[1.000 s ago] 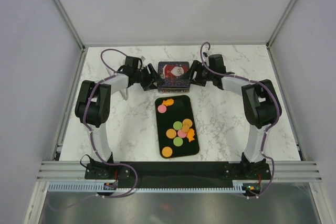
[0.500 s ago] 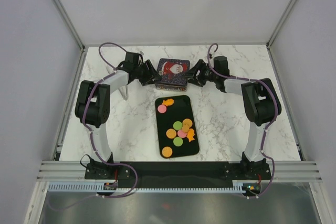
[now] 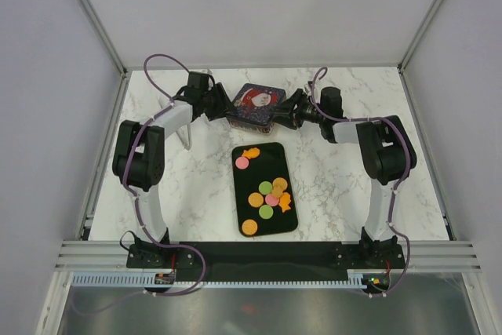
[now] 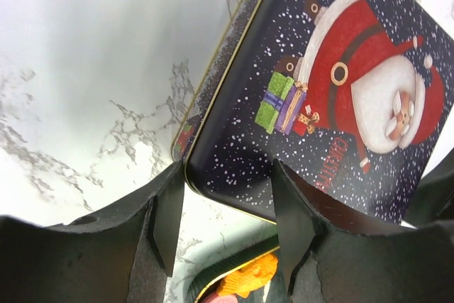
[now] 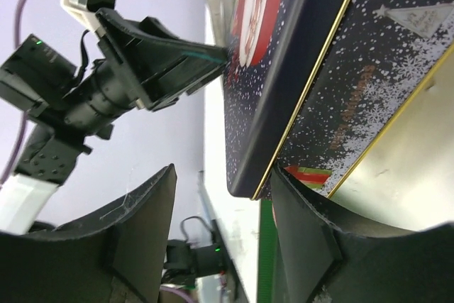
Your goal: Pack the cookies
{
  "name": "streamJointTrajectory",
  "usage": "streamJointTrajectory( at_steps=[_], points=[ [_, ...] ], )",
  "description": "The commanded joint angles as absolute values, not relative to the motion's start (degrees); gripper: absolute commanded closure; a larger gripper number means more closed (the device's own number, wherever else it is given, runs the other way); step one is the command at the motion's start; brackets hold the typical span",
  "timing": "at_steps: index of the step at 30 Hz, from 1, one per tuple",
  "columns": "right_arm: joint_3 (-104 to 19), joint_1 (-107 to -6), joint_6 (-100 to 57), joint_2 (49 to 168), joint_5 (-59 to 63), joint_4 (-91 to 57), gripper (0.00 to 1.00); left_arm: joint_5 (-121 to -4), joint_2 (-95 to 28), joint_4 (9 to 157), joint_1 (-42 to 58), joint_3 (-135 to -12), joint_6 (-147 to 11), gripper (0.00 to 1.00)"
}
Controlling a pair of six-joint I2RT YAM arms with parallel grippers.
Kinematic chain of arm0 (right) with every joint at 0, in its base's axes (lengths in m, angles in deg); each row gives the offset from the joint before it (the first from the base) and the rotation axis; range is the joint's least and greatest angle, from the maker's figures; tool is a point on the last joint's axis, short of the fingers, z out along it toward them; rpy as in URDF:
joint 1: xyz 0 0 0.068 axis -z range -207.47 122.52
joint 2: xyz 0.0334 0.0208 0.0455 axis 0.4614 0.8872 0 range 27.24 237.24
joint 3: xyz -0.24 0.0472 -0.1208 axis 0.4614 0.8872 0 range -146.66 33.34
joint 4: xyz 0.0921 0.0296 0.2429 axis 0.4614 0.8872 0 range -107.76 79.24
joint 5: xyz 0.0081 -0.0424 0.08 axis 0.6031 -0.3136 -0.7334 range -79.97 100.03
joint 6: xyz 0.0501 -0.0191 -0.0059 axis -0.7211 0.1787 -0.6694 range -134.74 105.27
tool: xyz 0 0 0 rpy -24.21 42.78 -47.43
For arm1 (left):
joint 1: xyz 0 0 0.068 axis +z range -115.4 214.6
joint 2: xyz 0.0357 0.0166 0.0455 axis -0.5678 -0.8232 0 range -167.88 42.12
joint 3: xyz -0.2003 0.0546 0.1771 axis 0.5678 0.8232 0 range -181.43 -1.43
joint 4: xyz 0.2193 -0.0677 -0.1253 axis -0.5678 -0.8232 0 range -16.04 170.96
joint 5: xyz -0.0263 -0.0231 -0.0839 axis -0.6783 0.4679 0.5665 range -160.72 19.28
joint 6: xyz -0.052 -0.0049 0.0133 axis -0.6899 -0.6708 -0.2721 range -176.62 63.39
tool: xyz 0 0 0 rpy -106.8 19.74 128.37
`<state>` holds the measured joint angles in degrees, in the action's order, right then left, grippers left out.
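The cookies (image 3: 269,191) lie on a black tray (image 3: 259,172): orange, pink and green rounds, with an orange fish-shaped one (image 3: 251,152) at the far end. That one also shows in the left wrist view (image 4: 248,280). Behind the tray stands a dark tin with a Santa lid (image 3: 254,103), turned askew. My left gripper (image 3: 221,107) is open with the lid's (image 4: 333,97) near left corner between its jaws (image 4: 225,196). My right gripper (image 3: 285,115) is open at the tin's right corner (image 5: 221,182), where the lid (image 5: 284,69) sits closed on the tin body (image 5: 355,104).
The marble table (image 3: 196,186) is walled in by grey panels on the left, right and back. The tray lies just in front of the tin. Pale tongs lie flat on the table under the left forearm.
Both grippers have moved away from me and stayed at the tin. The tin has shifted toward the back and turned askew.
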<state>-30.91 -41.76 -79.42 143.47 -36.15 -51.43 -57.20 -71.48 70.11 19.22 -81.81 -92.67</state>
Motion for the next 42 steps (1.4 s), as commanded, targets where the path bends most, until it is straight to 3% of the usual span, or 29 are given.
streamJointTrajectory(
  at_steps=[1, 4, 11, 19, 31, 42],
  points=[
    [-30.4, -44.4, -91.8, 145.4, -45.0, -71.6, 0.38, -56.0, -73.8, 65.1, 14.7, -82.3, -89.9, 0.42],
    [-30.7, -45.1, -89.1, 145.1, -45.2, -69.5, 0.38, -55.9, -73.4, 64.9, 14.7, -82.5, -89.9, 0.42],
    [-33.7, -48.9, -61.4, 140.4, -37.4, -35.4, 0.35, -55.0, -74.1, 64.0, 14.6, -84.4, -89.8, 0.4],
    [-33.9, -50.7, -53.0, 139.0, -33.5, -26.6, 0.31, -52.9, -74.8, 64.1, 14.9, -87.0, -89.8, 0.3],
    [-41.5, -47.6, -45.7, 133.3, -23.9, -14.7, 0.27, -48.1, -71.4, 63.9, 15.6, -86.3, -91.1, 0.26],
    [-41.3, -42.2, -45.4, 133.4, -15.6, -13.1, 0.23, -48.7, -68.4, 64.0, 18.8, -86.2, -90.8, 0.22]
  ],
)
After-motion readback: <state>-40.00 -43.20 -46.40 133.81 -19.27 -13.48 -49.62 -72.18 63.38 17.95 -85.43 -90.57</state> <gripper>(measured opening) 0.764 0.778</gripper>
